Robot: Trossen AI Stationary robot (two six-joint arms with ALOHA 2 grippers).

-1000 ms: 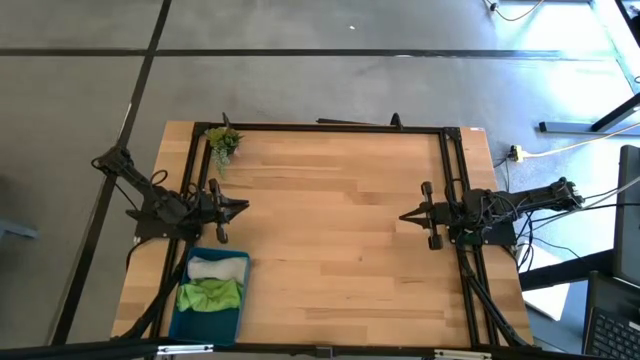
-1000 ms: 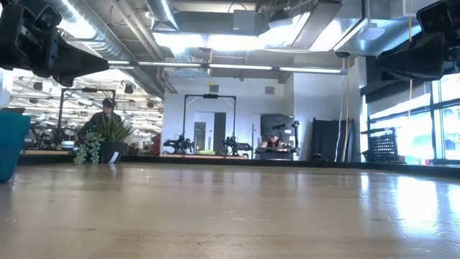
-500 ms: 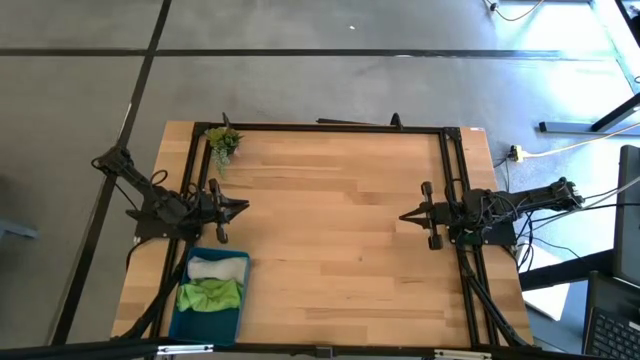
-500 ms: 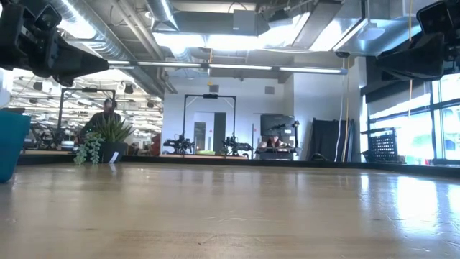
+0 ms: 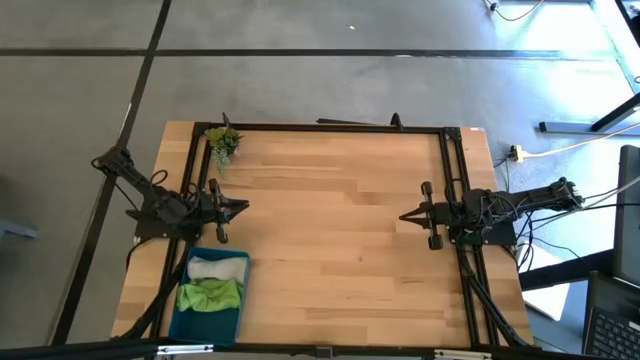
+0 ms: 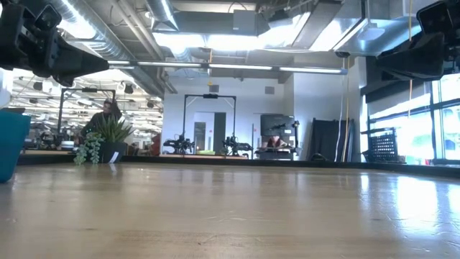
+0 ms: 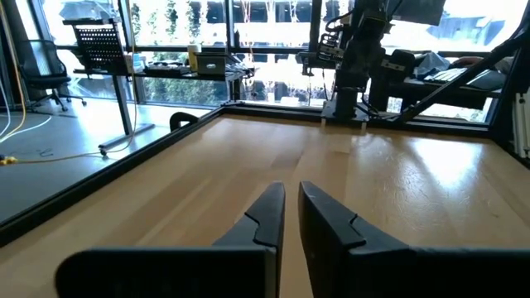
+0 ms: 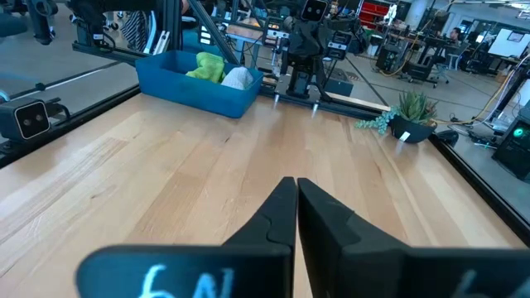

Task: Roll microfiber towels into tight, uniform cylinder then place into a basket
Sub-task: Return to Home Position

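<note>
The teal-blue basket (image 5: 209,298) stands at the table's near left corner. The light grey towel (image 5: 216,269) and the lime green towel (image 5: 210,295) lie rolled inside it, side by side; they also show in the right wrist view (image 8: 217,73). My left gripper (image 5: 246,208) is shut and empty above the table's left edge, just beyond the basket. My right gripper (image 5: 403,216) is shut and empty above the table's right side. Both point toward the table's middle.
A small green plant sprig (image 5: 223,141) in a dark pot sits at the far left corner. A black frame (image 5: 330,127) runs along the table's far and side edges. The wooden tabletop (image 5: 330,230) between the two grippers is bare.
</note>
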